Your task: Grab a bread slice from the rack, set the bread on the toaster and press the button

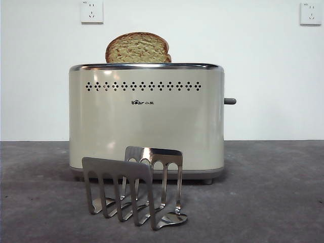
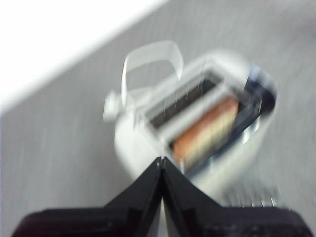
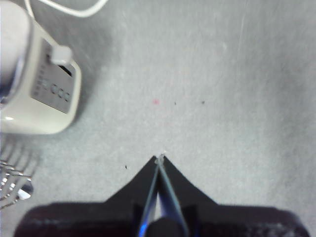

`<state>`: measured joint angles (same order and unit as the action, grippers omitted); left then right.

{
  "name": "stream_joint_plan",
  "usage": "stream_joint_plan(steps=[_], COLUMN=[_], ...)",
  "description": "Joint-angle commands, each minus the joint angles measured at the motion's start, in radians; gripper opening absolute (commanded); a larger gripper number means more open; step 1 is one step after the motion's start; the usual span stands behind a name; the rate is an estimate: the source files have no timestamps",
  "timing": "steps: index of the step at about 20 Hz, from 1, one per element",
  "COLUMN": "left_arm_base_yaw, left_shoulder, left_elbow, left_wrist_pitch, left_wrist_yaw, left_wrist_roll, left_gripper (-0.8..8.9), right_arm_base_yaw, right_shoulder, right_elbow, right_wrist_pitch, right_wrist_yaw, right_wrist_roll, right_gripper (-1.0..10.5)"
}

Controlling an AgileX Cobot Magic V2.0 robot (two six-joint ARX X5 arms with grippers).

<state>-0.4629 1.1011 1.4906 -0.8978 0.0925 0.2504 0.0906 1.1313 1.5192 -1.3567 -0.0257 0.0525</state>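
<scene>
The slice of bread [image 1: 137, 48] stands up in the toaster [image 1: 147, 121]. Its round brown top sticks out above the toaster's shiny top rim. In the left wrist view, which is blurry, the bread sits in one slot and the slot next to it is dark.

The toaster is big and cream colored, with a row of little black dots and a small "Bear" logo on its side. The button [image 1: 230, 101] is a small grey knob that sticks out from the toaster's narrow end, high up on that end.

The rack [image 1: 135, 185] is small and shiny. It stands on the grey table [image 1: 273, 192] just in front of the toaster, and no bread is in it.

The left gripper [image 2: 161, 160] hangs above the toaster with its jaws pressed together on nothing. The right gripper [image 3: 160, 158] is over the bare table, off beside the toaster's button end, and its jaws are pressed together too.

Two white wall sockets [image 1: 91, 11] are on the wall behind the toaster.
</scene>
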Motion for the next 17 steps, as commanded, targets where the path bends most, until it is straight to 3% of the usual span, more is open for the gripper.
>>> stream_joint_plan(steps=[1, 3, 8, 11, 13, 17], left_arm_base_yaw=[0.121, 0.219, 0.378, 0.431, 0.459, 0.492], left_shoulder=[-0.084, -0.158, -0.405, -0.553, -0.662, -0.840], left_elbow=[-0.227, -0.447, -0.997, -1.215, -1.323, -1.440], left_wrist_pitch=[0.312, 0.552, 1.056, 1.123, 1.123, 1.061], left_wrist_yaw=[0.188, 0.232, 0.216, 0.213, 0.183, 0.142], left_wrist_roll=[0.096, 0.073, -0.076, -0.087, -0.137, -0.198], left_gripper=[-0.04, -0.04, -0.04, -0.04, -0.04, -0.04], right_arm_base_yaw=[0.000, 0.000, 0.000, 0.000, 0.000, 0.000], right_shoulder=[0.055, 0.101, 0.191, 0.222, 0.228, 0.228], right_elbow=[0.001, 0.001, 0.001, 0.001, 0.001, 0.001], right_wrist_pitch=[-0.016, -0.011, 0.082, 0.178, 0.243, 0.368], right_wrist_yaw=[0.002, 0.001, 0.001, 0.001, 0.001, 0.001], right_wrist_roll=[-0.005, -0.005, -0.005, -0.005, -0.005, -0.005], right_gripper=[0.0, 0.0, 0.0, 0.0, 0.0, 0.0])
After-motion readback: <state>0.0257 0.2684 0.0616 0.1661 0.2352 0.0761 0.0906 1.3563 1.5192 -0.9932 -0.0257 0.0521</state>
